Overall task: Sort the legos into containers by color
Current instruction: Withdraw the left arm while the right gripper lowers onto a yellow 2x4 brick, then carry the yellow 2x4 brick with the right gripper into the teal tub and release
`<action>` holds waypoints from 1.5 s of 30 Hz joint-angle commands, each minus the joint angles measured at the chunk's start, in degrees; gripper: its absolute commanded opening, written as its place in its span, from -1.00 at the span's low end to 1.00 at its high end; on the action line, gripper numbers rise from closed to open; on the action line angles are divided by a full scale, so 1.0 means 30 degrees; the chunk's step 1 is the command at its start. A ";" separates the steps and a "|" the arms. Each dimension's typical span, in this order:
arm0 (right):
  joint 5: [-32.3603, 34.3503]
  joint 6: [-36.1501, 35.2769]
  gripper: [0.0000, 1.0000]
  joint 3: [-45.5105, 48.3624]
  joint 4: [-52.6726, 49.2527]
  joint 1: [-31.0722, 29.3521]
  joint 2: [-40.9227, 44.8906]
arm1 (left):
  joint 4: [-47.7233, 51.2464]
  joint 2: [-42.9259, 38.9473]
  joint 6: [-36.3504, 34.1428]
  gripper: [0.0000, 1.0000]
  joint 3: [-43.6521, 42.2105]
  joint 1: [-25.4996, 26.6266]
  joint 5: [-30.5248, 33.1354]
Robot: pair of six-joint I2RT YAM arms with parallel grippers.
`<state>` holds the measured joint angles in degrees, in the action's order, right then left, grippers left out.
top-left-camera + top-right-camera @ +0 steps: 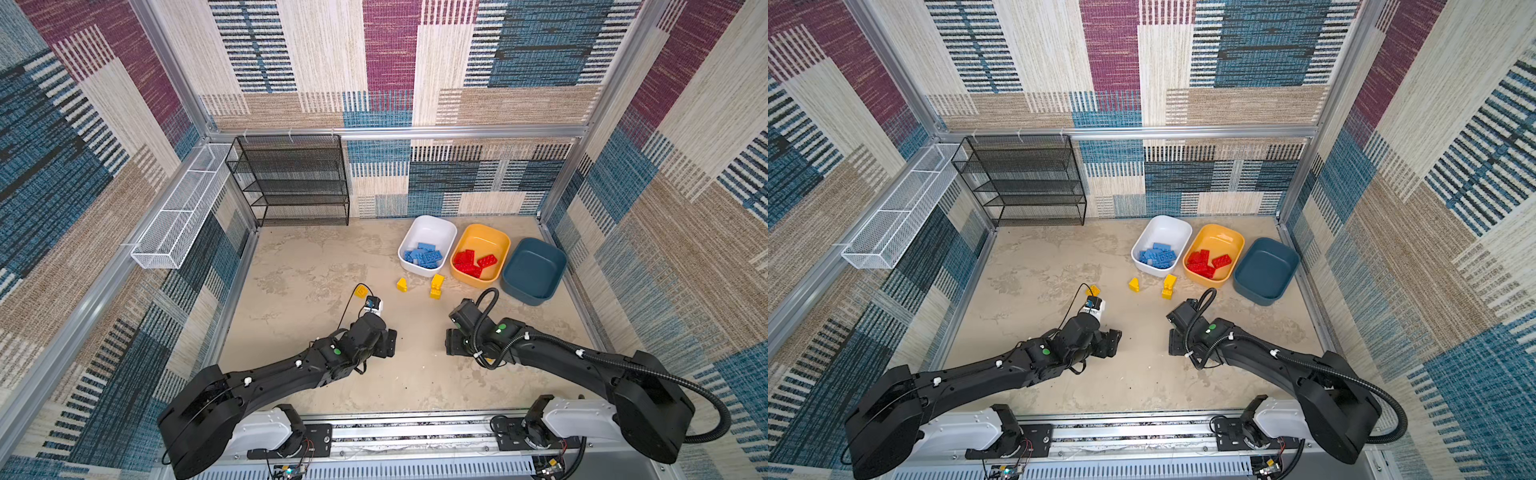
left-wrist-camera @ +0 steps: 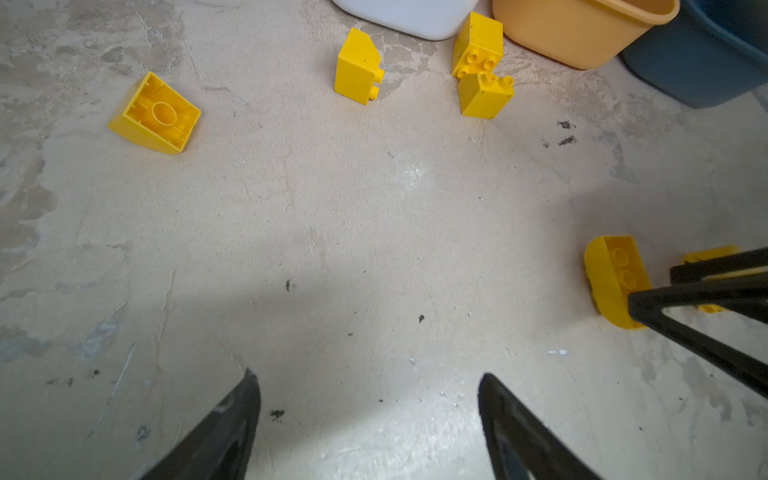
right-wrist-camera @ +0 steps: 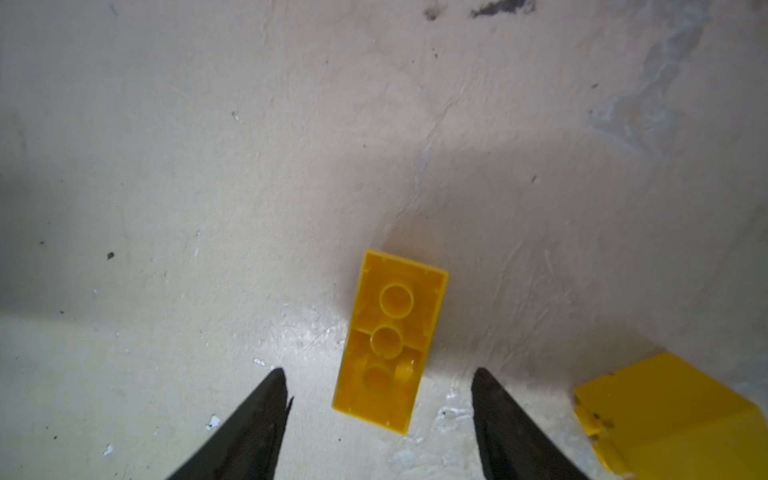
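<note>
Blue legos point(image 1: 424, 254) lie in the white container point(image 1: 430, 228) and red legos point(image 1: 471, 262) in the yellow-orange container point(image 1: 486, 237); the teal container point(image 1: 534, 270) holds nothing. Several yellow legos lie on the floor in front of them point(image 1: 402, 284) point(image 1: 436, 286) point(image 1: 361, 291). My right gripper point(image 3: 378, 374) is open, low over the floor, its jaws either side of the near end of an upside-down yellow brick point(image 3: 390, 332), not touching it. A second yellow lego point(image 3: 665, 415) lies just beside it. My left gripper point(image 2: 370, 399) is open and empty over bare floor.
A black wire-mesh rack point(image 1: 291, 183) stands at the back left and a long white wire basket point(image 1: 183, 208) hangs on the left wall. In both top views the two arms face each other near the middle, the left head point(image 1: 388, 343) and the right head point(image 1: 453, 343) a short way apart.
</note>
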<state>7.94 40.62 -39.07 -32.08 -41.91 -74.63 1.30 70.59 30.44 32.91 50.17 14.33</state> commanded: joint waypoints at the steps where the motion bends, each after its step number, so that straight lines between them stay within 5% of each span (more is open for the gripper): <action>1: 0.0676 -0.0068 0.41 -0.0429 0.0544 0.0005 -0.0975 | -0.0373 -0.0464 -0.0124 0.66 -0.0218 0.0026 0.0142; 19: 0.0104 -0.0711 -0.43 -0.0805 0.1493 0.0013 -0.3104 | 0.0302 -0.2831 0.0037 0.63 -0.0978 0.0089 0.0630; 28: 0.0768 -0.1529 -0.48 -0.2564 -0.0064 0.0487 -0.1662 | 0.0482 -0.2685 -0.0213 0.62 -0.0437 0.0088 0.0586; 36: -0.0863 -0.4015 -0.48 -0.4692 0.0008 0.5864 0.0825 | 0.0411 -0.2156 -0.0386 0.62 -0.0172 0.0077 0.0046; 45: -0.2572 -0.4574 -0.45 -0.5700 0.2291 1.1868 0.0089 | 0.0578 -0.1743 -0.0721 0.62 0.0194 0.0077 -0.0479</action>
<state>3.38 27.55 -56.40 -29.67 -9.80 -73.63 2.44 65.30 29.98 32.77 50.37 13.82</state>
